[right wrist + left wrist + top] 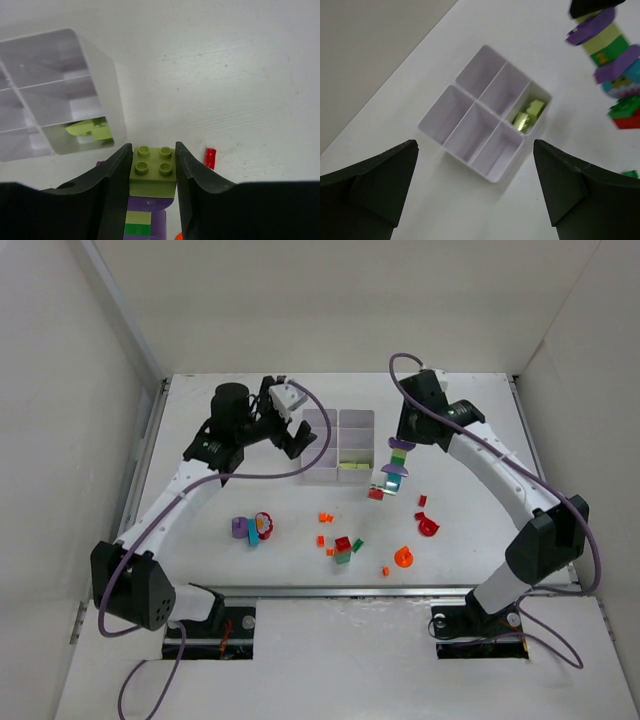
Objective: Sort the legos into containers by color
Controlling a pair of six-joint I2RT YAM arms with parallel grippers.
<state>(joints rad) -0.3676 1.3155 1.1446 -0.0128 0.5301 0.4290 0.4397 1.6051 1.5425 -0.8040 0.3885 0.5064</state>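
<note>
Right gripper (153,148) is partway closed, clamped on a lime-green square plastic brick (152,172). That brick tops a mixed stack of purple, green, teal and red bricks (390,470) joined below it, just right of the white six-compartment plastic tray (322,477). The stack's bottom clears the surface (290,550).

Lime pieces (352,466) sit in the near-right compartment. Left gripper (475,145) is wide open, empty, above the tray.

Step, I'd say: freeing the lime brick for that compartment. Next move needs the lower stack braced, likely by the left gripper, then the lime brick pulled off and dropped in. Loose orange piece (404,557) and others lie nearer.
</note>
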